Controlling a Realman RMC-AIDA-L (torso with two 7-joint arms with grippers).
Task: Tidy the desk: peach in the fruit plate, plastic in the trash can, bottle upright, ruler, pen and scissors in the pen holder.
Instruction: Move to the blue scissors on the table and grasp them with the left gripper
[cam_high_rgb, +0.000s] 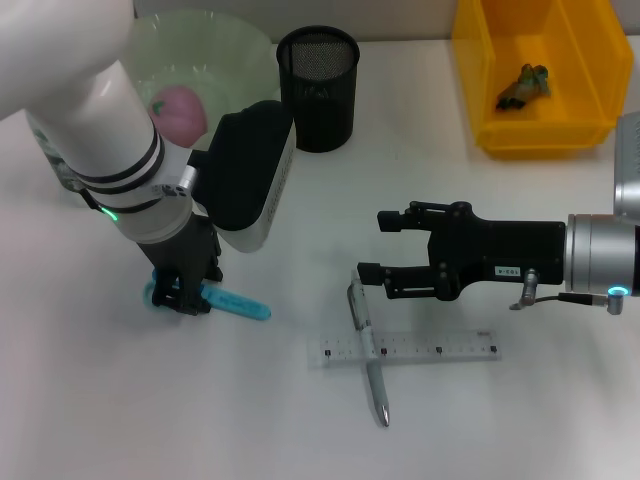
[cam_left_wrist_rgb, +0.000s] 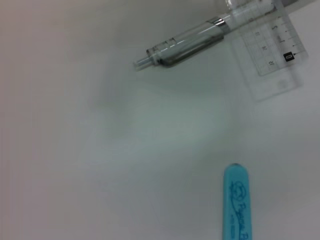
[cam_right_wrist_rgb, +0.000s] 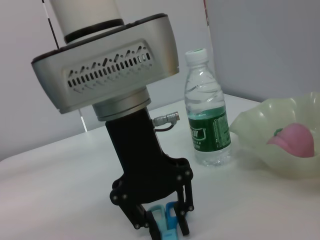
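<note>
My left gripper (cam_high_rgb: 185, 298) points down at the left of the desk, part open around the handle end of the blue scissors (cam_high_rgb: 240, 304), which lie flat. The right wrist view shows the left gripper's fingers (cam_right_wrist_rgb: 182, 220) on either side of the blue handles (cam_right_wrist_rgb: 165, 222). My right gripper (cam_high_rgb: 374, 245) hovers open and empty over the top end of the pen (cam_high_rgb: 368, 350). The pen lies across the clear ruler (cam_high_rgb: 430, 349). A peach (cam_high_rgb: 178, 110) sits in the green fruit plate (cam_high_rgb: 240, 45). The bottle (cam_right_wrist_rgb: 207, 125) stands upright. Crumpled plastic (cam_high_rgb: 525, 83) lies in the yellow trash can (cam_high_rgb: 545, 135).
The black mesh pen holder (cam_high_rgb: 318, 88) stands at the back centre, between plate and trash can. In the left wrist view the scissors' blue tip (cam_left_wrist_rgb: 236, 205) points toward the pen (cam_left_wrist_rgb: 185, 42) and ruler (cam_left_wrist_rgb: 272, 50). Bare white desk lies in front.
</note>
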